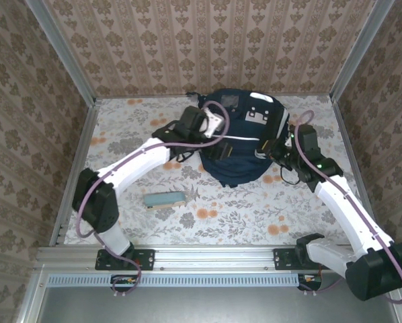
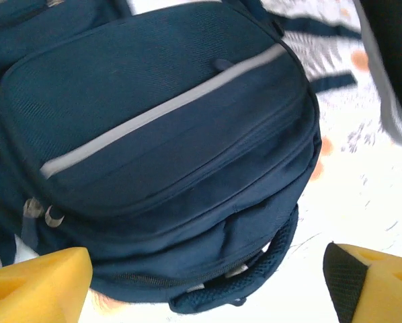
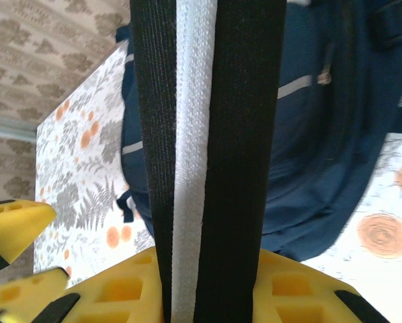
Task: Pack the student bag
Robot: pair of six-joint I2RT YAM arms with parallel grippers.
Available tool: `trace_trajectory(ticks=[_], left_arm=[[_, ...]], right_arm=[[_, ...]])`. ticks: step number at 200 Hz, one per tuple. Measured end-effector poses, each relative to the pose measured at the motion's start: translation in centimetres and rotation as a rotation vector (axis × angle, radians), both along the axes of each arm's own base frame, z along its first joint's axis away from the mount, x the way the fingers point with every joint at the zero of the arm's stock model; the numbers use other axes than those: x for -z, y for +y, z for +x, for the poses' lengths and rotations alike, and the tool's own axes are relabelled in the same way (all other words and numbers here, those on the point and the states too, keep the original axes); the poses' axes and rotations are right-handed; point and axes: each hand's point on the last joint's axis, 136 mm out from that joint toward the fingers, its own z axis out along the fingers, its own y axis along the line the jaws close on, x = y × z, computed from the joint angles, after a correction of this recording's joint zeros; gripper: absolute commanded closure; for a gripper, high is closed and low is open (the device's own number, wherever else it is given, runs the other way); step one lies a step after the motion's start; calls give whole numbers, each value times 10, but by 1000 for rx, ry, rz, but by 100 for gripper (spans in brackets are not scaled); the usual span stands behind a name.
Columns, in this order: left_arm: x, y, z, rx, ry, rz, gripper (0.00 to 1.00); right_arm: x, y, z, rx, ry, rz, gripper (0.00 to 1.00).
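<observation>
At the near edge of the table [image 1: 255, 215], both arms are bolted to a metal rail [image 1: 214, 259] and reach away over the flowered top. Just beyond the bases, left of the middle, a small flat teal block [image 1: 164, 199] lies on the table, well apart from everything else.

Farther on, in the middle of the table and toward its far side, lies the student bag [image 1: 245, 145]. It is a big navy backpack with its front pocket facing up. A grey stripe [image 2: 161, 114] crosses that pocket and a carry handle [image 2: 255, 276] loops out at one end.

The left gripper [image 2: 208, 282] hangs over the left part of the bag, above the front pocket. Its yellow fingers [image 2: 36, 286] stand wide apart with nothing between them. Whether they touch the fabric cannot be told.

The right gripper [image 1: 279, 149] sits at the bag's right side with its jaws nearly closed. They pinch a stiff, flat black thing [image 3: 241, 134], seen edge-on with a white band down its middle, and it stands up close before the wrist camera.

At the bag's far end two white patches [image 1: 258, 111] show on the navy fabric. Behind it and to both sides rise walls of brown patterned wallpaper [image 1: 208, 40]
</observation>
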Motion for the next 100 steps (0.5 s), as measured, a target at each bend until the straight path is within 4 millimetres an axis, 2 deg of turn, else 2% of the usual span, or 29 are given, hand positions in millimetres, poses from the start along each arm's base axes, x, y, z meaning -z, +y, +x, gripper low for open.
trace_trajectory(ticks=[19,38,68,100], left_arm=[[11,-23,1,120,-72,93,17],[23,-37,10,204,-105,160,19],[40,-48,21,311,-115,230,25],[52,-57,23,425,-84,244,26]], right_arm=[[5,-13,-6,34,20,1,77],[11,-18,-11,50,42,5,77],[15,-20,-15,52,56,14,77],[17,-21,-19,53,70,16,77]])
